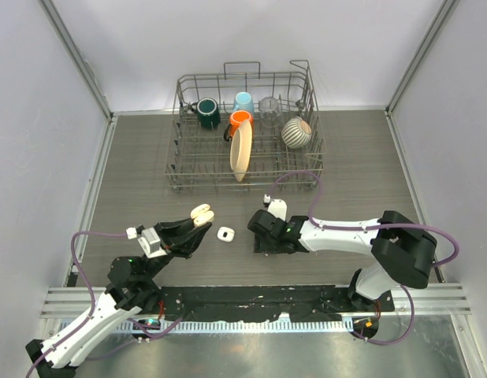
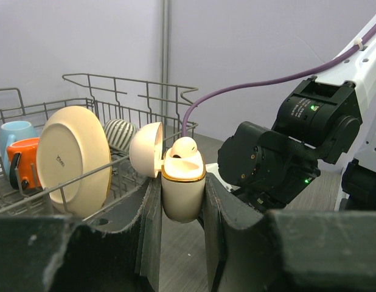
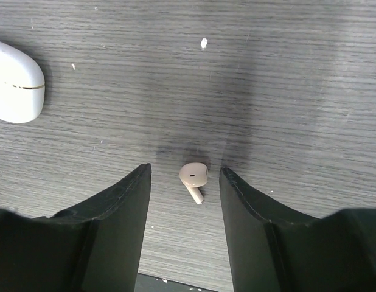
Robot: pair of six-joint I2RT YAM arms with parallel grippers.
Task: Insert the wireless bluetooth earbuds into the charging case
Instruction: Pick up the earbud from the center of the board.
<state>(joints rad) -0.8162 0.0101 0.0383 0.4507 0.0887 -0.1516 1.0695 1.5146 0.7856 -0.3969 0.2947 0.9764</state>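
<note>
My left gripper point(image 1: 198, 221) is shut on an open cream charging case point(image 2: 183, 194) with a gold rim, held upright above the table. Its lid point(image 2: 145, 149) is swung back to the left. One earbud point(image 2: 185, 146) sits in the case. In the top view the case point(image 1: 202, 213) is left of a closed white case point(image 1: 225, 233) lying on the table. My right gripper point(image 3: 185, 171) is open and points down at the table, with a loose white earbud point(image 3: 193, 177) lying between its fingers, touching neither. The closed white case point(image 3: 16, 82) lies at its upper left.
A wire dish rack point(image 1: 180, 177) stands at the back with a cream plate point(image 1: 240, 151), mugs, a glass and a striped bowl. The right arm's wrist point(image 2: 273, 164) is close to the right of the held case. A purple cable loops over the table.
</note>
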